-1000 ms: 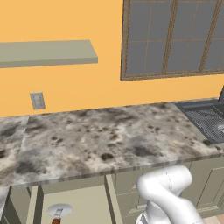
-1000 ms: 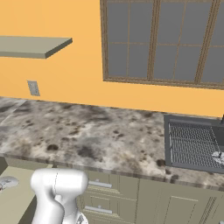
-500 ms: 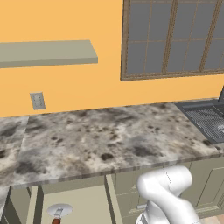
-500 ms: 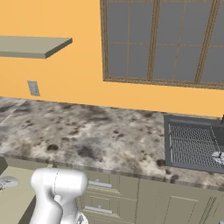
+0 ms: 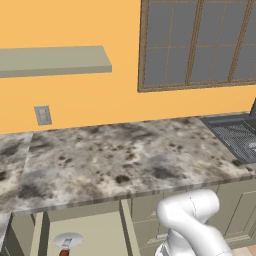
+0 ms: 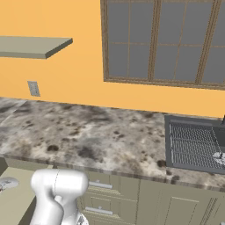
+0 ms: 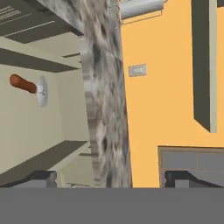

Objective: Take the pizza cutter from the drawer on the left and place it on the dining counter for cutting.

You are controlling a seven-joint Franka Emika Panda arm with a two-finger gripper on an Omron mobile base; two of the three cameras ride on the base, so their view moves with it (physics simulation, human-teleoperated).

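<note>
pizza cutter [image 5: 67,242] in open drawer [image 5: 95,235]

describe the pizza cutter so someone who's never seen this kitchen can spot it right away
Start at the long wall counter with the mottled grey-brown marble top under the window. Below its front edge, toward the left, a sage-green drawer stands pulled open. The pizza cutter lies on its pale floor: a round silver blade on a short reddish-brown handle, the drawer's one visible item.

- We face an orange wall [image 5: 100,100] with a grid-paned window [image 5: 200,42].
- We see a grey-green shelf [image 5: 52,60] and an outlet plate [image 5: 42,115].
- Below runs a mottled marble countertop [image 5: 125,155].
</note>
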